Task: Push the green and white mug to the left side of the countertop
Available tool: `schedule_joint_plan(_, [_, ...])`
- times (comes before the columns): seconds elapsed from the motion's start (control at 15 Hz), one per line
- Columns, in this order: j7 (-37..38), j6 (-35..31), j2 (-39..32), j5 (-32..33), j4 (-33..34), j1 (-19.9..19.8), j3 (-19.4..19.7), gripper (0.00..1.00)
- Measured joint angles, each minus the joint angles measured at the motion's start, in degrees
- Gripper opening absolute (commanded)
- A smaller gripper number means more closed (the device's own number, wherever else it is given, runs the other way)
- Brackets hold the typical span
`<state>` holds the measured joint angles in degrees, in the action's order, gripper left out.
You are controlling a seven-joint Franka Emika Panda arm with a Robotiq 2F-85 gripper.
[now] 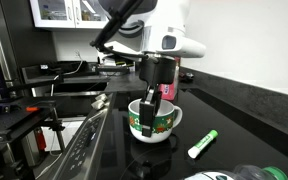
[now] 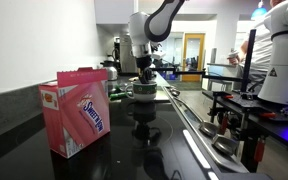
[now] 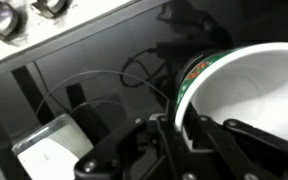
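The green and white mug (image 1: pixel 156 124), wide and bowl-shaped with a white rim and inside and a green outer band with small red-and-white decorations, stands upright on the long, glossy black, stone-like table (image 1: pixel 246 116), close to the edge of the metal stove top (image 1: pixel 80 150). The black claw (image 1: pixel 148 117) of the white robot arm comes down from above onto the mug's rim. In the wrist view the claw (image 3: pixel 181 126) straddles the white rim, one finger on the green outside and the other inside the mug (image 3: pixel 246 95). The gap between the fingers is narrow, but I cannot tell whether they are pressing on the wall or only standing on either side of it. A slim green marker (image 1: pixel 202 144) lies flat on the table near the mug, not touching it. In an exterior view the mug (image 2: pixel 144 93) sits far down the table (image 2: pixel 134 152) under the claw (image 2: pixel 142 82), well apart from a pink cardboard box (image 2: pixel 79 115) standing upright.
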<state>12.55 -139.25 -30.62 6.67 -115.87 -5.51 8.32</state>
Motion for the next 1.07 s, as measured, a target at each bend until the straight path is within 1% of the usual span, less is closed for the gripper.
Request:
schedule_joint_plan(0.47, [-2.3,0.0,0.3,0.0,0.2,0.1,-0.5,0.03])
schedule_joint_plan(0.67, [-2.6,0.0,0.7,0.0,-0.6,1.0,-2.4,0.03])
schedule_joint_plan(1.07, [-4.4,-0.1,3.1,-0.1,-4.5,5.1,-7.5,0.03])
